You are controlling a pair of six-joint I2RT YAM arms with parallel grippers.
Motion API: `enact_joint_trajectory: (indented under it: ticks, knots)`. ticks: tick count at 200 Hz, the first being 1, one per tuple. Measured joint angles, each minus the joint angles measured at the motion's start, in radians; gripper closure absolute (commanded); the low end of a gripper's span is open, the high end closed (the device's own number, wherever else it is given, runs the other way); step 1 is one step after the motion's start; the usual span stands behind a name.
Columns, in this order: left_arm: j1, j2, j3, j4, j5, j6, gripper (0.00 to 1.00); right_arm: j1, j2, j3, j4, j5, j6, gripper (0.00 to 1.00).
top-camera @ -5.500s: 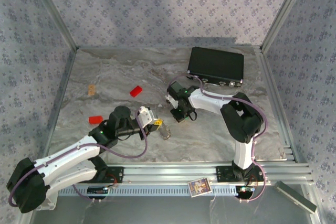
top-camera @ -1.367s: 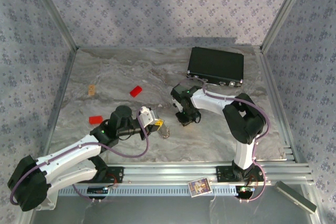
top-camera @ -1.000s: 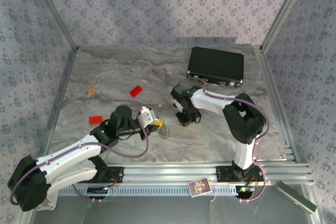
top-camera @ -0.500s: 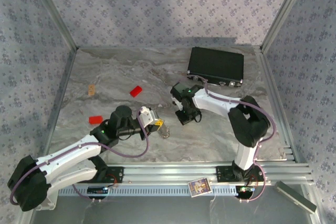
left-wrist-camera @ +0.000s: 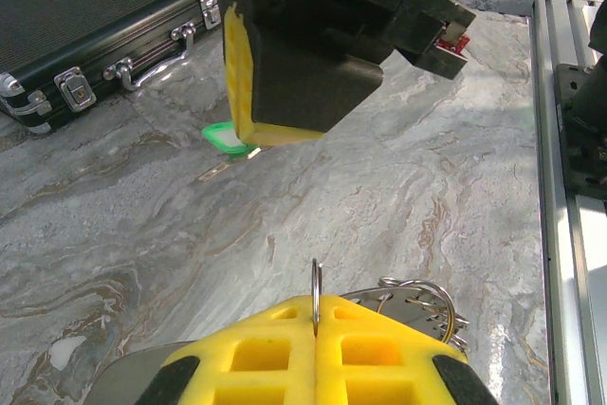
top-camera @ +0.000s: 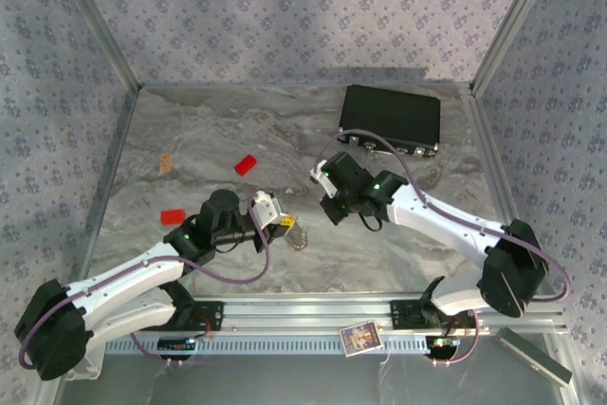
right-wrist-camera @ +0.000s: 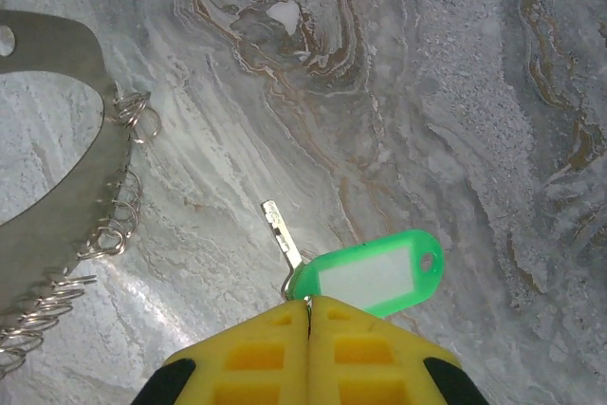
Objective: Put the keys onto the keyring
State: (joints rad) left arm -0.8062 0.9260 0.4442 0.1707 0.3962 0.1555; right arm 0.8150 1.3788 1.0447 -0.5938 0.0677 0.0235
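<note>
A green-tagged key [right-wrist-camera: 370,274] with a short metal blade [right-wrist-camera: 283,232] sticks out from my right gripper [right-wrist-camera: 309,303], which is shut on its head end well above the marble. The same green tag [left-wrist-camera: 226,138] peeks out under the right gripper's yellow finger [left-wrist-camera: 254,73] in the left wrist view. My left gripper [left-wrist-camera: 316,308] is shut on the keyring [left-wrist-camera: 316,282], a thin silvery loop standing upright between the pads. Seen from above, the left gripper [top-camera: 285,226] and right gripper [top-camera: 329,212] face each other a short gap apart.
A curved metal plate strung with several small rings [right-wrist-camera: 66,187] hangs from the left gripper [left-wrist-camera: 422,299]. A black case [top-camera: 390,119] sits at the back right. Two red blocks [top-camera: 246,164] [top-camera: 173,216] and a small tan piece [top-camera: 166,162] lie left. Rails [left-wrist-camera: 569,187] edge the table.
The right arm's elbow has swung down and out to the right, while its gripper stays near the same spot with the green key. The left arm has held still.
</note>
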Motion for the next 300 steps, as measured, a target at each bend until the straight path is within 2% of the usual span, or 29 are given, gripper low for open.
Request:
enact_joint_trajectory:
  ticks: [56,84,173,238,300]
  knots:
    - [0.0,0.0,0.0,0.0,0.0,0.0,1.0,-0.018,0.212,0.001,-0.015,0.015,0.06,1.0]
    - [0.0,0.0,0.0,0.0,0.0,0.0,1.0,-0.019,0.265,-0.001,-0.02,0.007,0.101,1.0]
    - [0.0,0.0,0.0,0.0,0.0,0.0,1.0,-0.041,0.341,0.016,-0.031,-0.028,0.131,1.0]
    - [0.0,0.0,0.0,0.0,0.0,0.0,1.0,-0.045,0.351,0.02,-0.062,-0.038,0.135,0.9]
    - [0.0,0.0,0.0,0.0,0.0,0.0,1.0,-0.045,0.351,0.029,-0.093,-0.037,0.138,0.88]
